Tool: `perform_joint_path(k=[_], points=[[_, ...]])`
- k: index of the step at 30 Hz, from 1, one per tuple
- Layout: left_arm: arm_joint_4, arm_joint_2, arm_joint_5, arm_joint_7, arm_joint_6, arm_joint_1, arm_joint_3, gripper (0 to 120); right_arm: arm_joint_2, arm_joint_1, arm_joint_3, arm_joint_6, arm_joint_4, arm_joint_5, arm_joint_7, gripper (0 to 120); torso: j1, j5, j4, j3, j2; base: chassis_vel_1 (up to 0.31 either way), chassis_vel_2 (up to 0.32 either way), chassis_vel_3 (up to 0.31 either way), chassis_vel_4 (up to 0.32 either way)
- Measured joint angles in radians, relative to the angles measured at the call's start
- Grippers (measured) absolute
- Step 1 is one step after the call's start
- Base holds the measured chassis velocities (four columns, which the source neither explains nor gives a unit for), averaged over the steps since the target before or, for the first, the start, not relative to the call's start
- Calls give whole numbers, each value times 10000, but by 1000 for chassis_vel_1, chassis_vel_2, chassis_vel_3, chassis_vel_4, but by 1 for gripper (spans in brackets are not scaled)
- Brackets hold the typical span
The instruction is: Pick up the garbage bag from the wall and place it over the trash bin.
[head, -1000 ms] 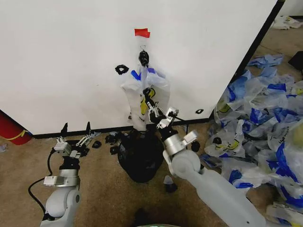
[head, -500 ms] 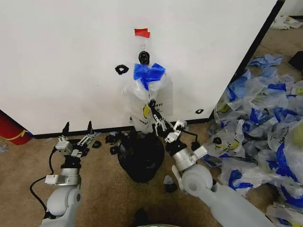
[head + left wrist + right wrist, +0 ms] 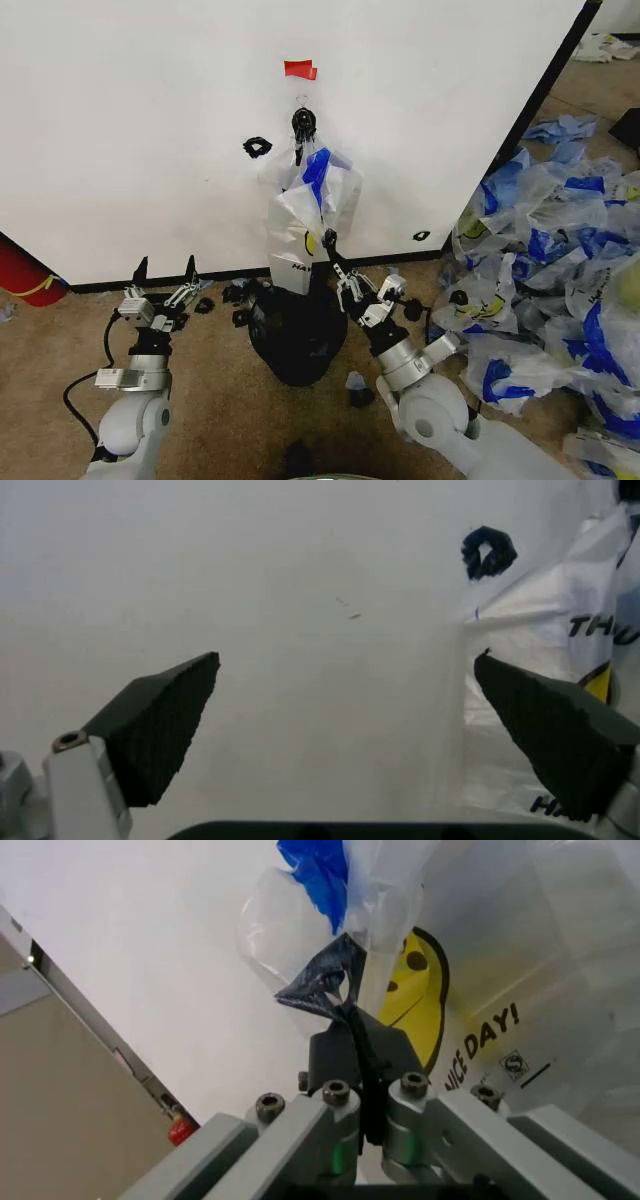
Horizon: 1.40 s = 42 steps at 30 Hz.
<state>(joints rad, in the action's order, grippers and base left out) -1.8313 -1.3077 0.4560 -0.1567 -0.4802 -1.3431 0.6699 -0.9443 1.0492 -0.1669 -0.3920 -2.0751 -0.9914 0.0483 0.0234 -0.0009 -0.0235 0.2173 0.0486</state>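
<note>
**Head view: right gripper at the hanging bag above the bin**

Head view shows the thin translucent white plastic garbage bag (image 3: 305,215), with blue handles and a yellow smiley face, hanging against the large flat white wall (image 3: 150,130). Its top is caught at a small black clip (image 3: 303,124) just below a piece of red tape (image 3: 299,69). The lower edge of the bag hangs just above the small round black trash bin (image 3: 296,335), which stands on the brown carpet (image 3: 220,400) at the foot of the wall.

The right gripper (image 3: 331,243) reaches up from the lower right, its fingertips at the front face of the bag beside the smiley print. In the right wrist view the right gripper (image 3: 345,1001) has its jaws pressed together on a dark crumpled piece at the bag, with the blue handle (image 3: 320,874) above and the yellow smiley (image 3: 420,1001) beside it.

The left gripper (image 3: 164,268) is held low to the left of the bin, near the black base strip (image 3: 100,284), jaws apart and holding nothing. The left wrist view shows its two dark fingertips (image 3: 160,720) wide apart facing the wall, with the bag's edge (image 3: 560,622) off to one side.

A heap of similar white and blue plastic bags (image 3: 560,260) lies on the floor to the right. Small black scraps (image 3: 235,295) lie around the base of the bin, and a red rounded object (image 3: 25,272) sits at the far left.
</note>
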Motion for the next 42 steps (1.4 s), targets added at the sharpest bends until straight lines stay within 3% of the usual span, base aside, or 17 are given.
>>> perform_joint_path(k=[23,42], points=[[-160,11,26,2,-45,-39,-143,100,594,2219,1021,-645,-709,933,-238,0,0,0,-1,0,0,0,0,0,0],[-204,68,130,8,-107,-64,-161,100,461,3222,1215,-1292,-830,1961,-559,0,0,-1,-1,-1,0,0,0,0,0]])
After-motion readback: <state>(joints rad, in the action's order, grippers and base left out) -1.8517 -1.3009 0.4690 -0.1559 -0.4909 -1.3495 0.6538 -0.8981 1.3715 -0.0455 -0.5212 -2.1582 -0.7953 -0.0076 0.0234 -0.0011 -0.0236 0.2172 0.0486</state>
